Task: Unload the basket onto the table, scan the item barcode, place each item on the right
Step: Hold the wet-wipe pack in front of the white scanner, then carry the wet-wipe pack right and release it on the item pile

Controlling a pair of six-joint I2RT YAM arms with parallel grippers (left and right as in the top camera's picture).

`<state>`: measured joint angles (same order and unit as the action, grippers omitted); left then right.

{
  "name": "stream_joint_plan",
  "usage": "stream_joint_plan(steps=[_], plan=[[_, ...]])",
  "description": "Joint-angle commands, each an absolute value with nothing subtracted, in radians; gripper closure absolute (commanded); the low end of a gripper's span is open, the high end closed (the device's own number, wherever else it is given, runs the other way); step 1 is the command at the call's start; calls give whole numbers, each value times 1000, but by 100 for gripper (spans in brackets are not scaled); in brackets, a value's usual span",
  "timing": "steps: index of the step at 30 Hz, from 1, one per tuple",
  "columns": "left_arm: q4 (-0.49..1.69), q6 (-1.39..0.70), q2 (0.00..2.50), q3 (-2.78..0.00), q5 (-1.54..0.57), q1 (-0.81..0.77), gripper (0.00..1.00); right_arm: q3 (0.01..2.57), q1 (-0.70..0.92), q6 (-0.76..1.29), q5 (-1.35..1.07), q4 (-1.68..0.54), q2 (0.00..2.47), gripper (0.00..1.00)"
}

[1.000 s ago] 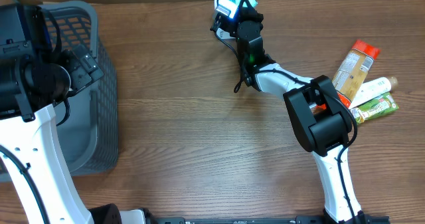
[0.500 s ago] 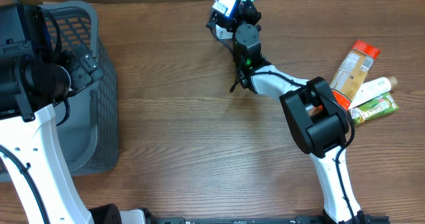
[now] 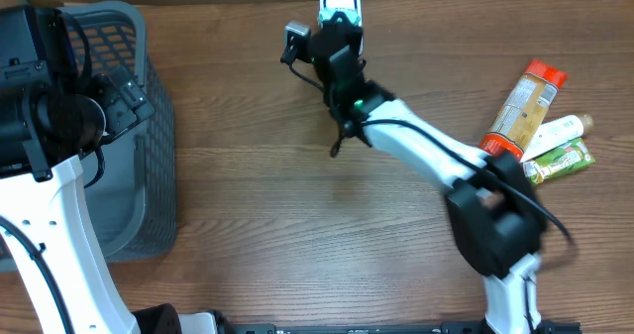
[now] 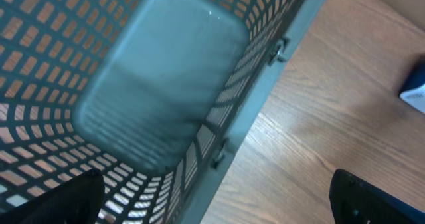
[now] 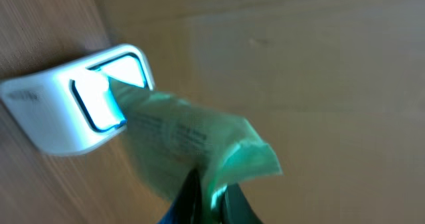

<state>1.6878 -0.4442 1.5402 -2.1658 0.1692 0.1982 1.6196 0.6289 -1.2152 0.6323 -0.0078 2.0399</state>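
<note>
At the left of the overhead view, the left gripper (image 4: 214, 204) hangs wide and empty over the grey basket (image 3: 149, 175). At top centre, the right gripper (image 5: 207, 196) is pinched tight on a soft packet (image 5: 189, 141), whose far end is at the lit window of the white scanner (image 3: 340, 3); I can't tell if they touch. This looks like the scan itself. Next I'd expect the right gripper to keep moving and soon open, letting go of the packet. More items (image 3: 540, 116) wait at the right edge. A second ago the wrist stood further right, partly covering the scanner; it has since swung left.
</note>
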Motion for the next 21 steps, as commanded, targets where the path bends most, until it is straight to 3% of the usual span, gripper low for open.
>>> stream_joint_plan(steps=[1,3,4,5,6,9,13,17,21], plan=[[1689,-434,1543,-2166,183,203,0,1643,632,-896,437,-250,1788,96],[1689,-434,1543,-2166,183,203,0,1643,607,-722,324,-405,1701,96],[1689,-434,1543,-2166,183,203,0,1643,554,-461,221,-561,1618,96],[1689,-433,1543,-2166,183,203,0,1643,526,-352,202,-620,1593,96],[1689,-433,1543,-2166,183,203,0,1643,463,-178,202,-738,1558,96],[1689,-433,1543,-2166,183,203,0,1643,304,71,299,-991,1544,96],[1689,-433,1543,-2166,183,203,0,1623,111,277,405,-1153,1573,96],[1689,-433,1543,-2166,183,203,0,1542,-77,402,402,-1131,1605,96],[1689,-434,1543,-2166,183,203,0,1485,-163,453,338,-1089,1640,96]])
